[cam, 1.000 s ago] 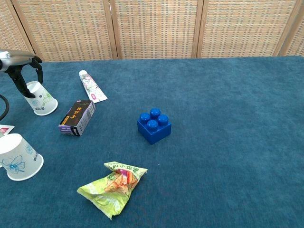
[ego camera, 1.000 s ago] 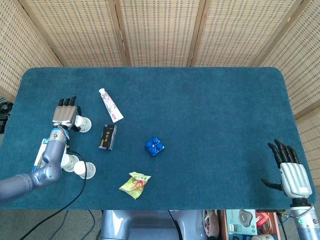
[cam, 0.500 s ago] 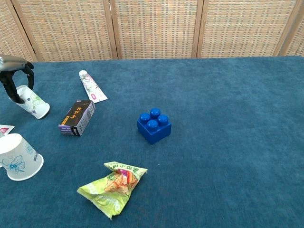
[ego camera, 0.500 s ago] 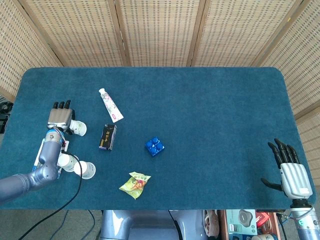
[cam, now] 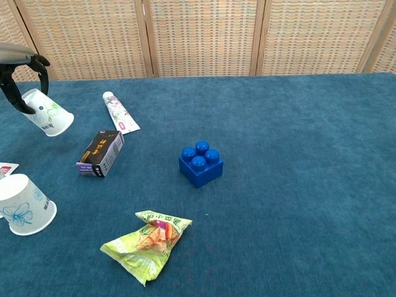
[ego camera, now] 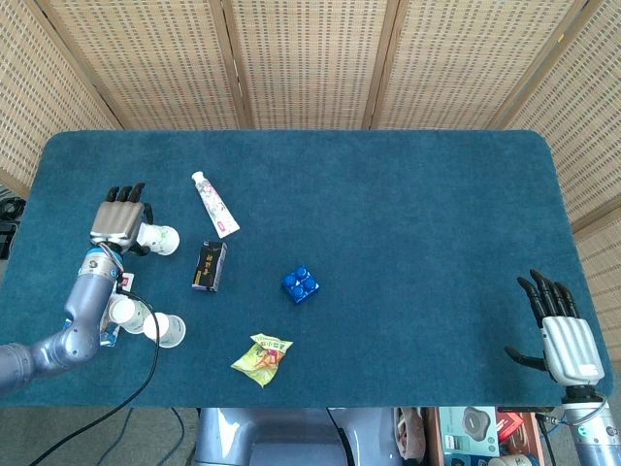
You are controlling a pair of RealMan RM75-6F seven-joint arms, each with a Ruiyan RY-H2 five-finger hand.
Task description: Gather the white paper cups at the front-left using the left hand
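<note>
My left hand [ego camera: 121, 221] grips a white paper cup [ego camera: 159, 239] with a green print, near the table's left edge. In the chest view that cup [cam: 48, 112] hangs tilted above the cloth, mouth down to the right, with the dark fingers [cam: 13, 93] around its base. Two more white cups stand upside down at the front-left: one with its base showing [ego camera: 166, 330] and one beside it [ego camera: 124, 311], partly behind my forearm. The chest view shows one of them [cam: 23, 205], printed with a blue flower. My right hand [ego camera: 561, 335] hangs off the front-right corner, fingers spread and holding nothing.
A toothpaste tube [ego camera: 213, 204], a black box [ego camera: 208, 265], a blue brick [ego camera: 302, 283] and a yellow-green snack bag [ego camera: 262, 357] lie right of the cups. A black cable [ego camera: 146, 364] runs over the front edge. A flat card [cam: 5, 168] lies at the left edge.
My left hand dipped toward the left edge with the cup, then came back and lifted it; the cup now hangs higher off the cloth. The right hand stayed put.
</note>
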